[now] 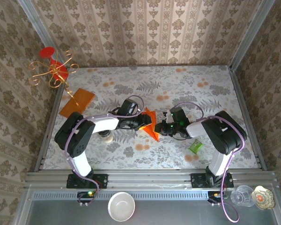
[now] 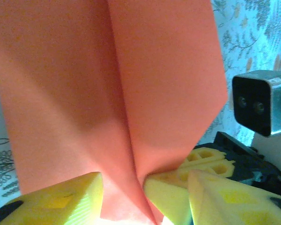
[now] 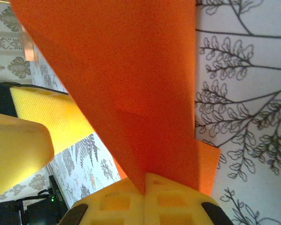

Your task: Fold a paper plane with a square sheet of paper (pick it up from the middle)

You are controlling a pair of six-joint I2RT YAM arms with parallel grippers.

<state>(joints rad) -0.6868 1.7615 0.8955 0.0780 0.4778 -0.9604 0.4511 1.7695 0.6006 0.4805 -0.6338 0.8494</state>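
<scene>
The paper (image 1: 152, 131), creased into long triangular flaps with a centre fold, is held up off the table (image 1: 201, 89) at mid-table, between the two arms. The right gripper (image 3: 145, 187) has its yellow pads pressed together on the lower edge at the fold, I'd say to keep the crease from springing open. The left gripper (image 2: 144, 180) comes in from the left with its fingers spread either side of the folded paper, not pinching it; probably lining up to press the next crease. Well off at the far left lies a duller amber sheet (image 1: 77, 101).
</scene>
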